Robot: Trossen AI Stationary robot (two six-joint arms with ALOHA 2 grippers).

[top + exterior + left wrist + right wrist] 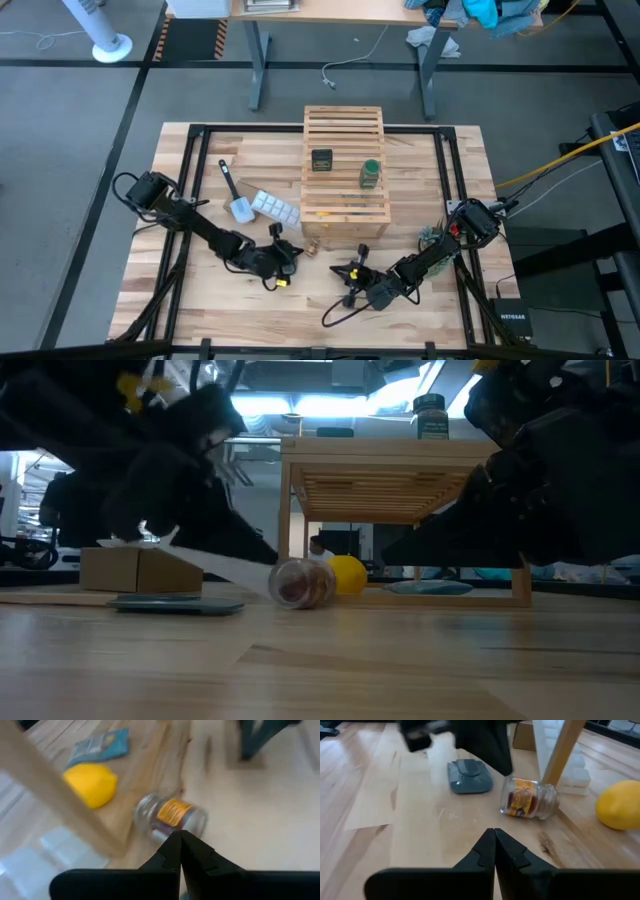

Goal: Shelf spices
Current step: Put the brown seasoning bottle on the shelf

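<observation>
The wooden slatted shelf [345,175] stands at the table's middle. The dark black-topped jar [321,160] and the green jar [370,173] stand upright on its top slats. The tiny clear jar with brownish contents [310,246] lies on its side on the table by the shelf's near left leg; it also shows in the low view [303,582] and the right wrist view [529,797]. My left gripper [180,839] is shut, with its tips right at this jar [172,817]. My right gripper [494,836] is shut and empty, a little nearer the table's near edge, pointing at the jar. My left gripper's shut fingertips [172,845] come low and slanting from the table's left, right at the side of the lying clear jar [165,831]. I cannot tell whether they touch it. The jar rests on its side on the table.
A yellow lemon [620,805] and a flat packet [100,747] lie under the shelf. A white ice-cube tray [274,207] and a grey pad [469,776] lie left of the shelf, and a small cardboard box [140,570] stands there. A black frame [190,150] rims the table.
</observation>
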